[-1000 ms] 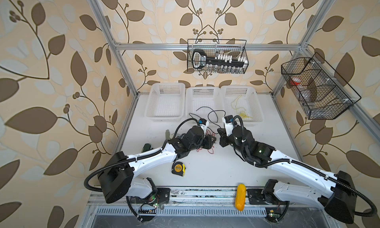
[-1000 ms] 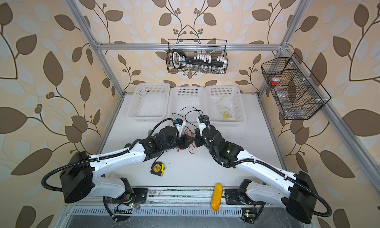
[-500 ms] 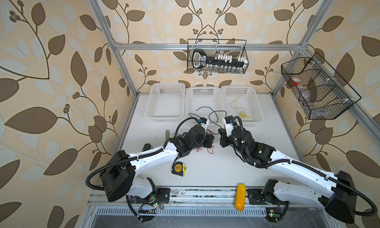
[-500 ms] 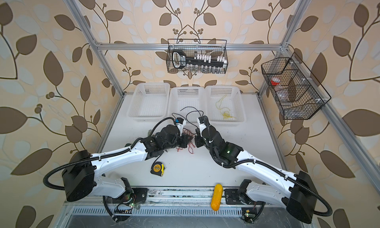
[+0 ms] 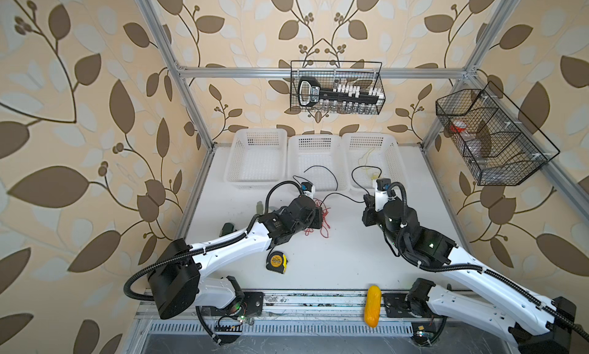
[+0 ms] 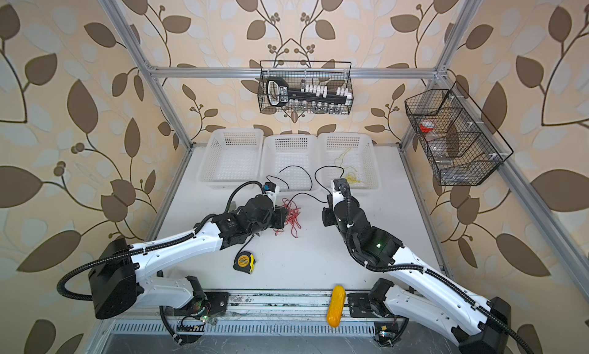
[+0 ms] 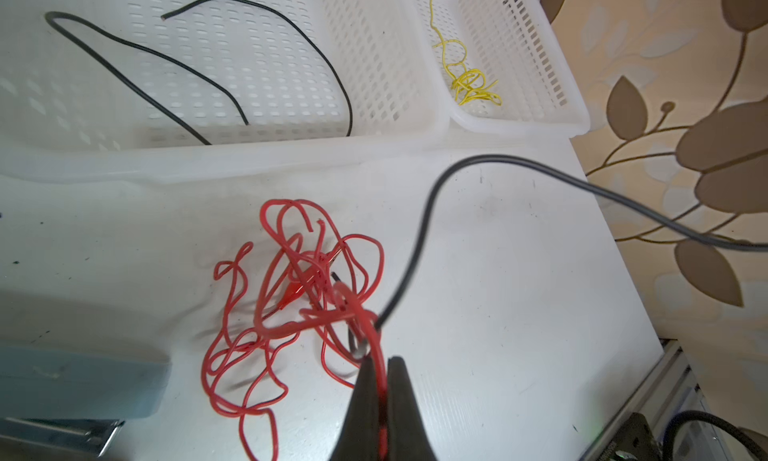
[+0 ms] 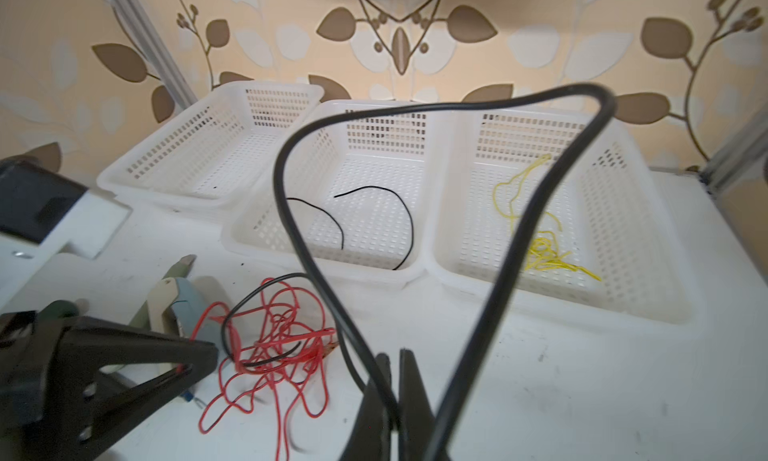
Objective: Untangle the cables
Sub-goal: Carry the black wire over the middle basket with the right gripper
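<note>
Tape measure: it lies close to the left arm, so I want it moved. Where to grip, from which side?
Probably come straight down on the tape measure and close the jaws across its case edges: it lies flat on the table, round label up.

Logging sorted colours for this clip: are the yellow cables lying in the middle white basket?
No, the yellow cables lie in the right-side basket; the middle basket shows only black cable.
</note>
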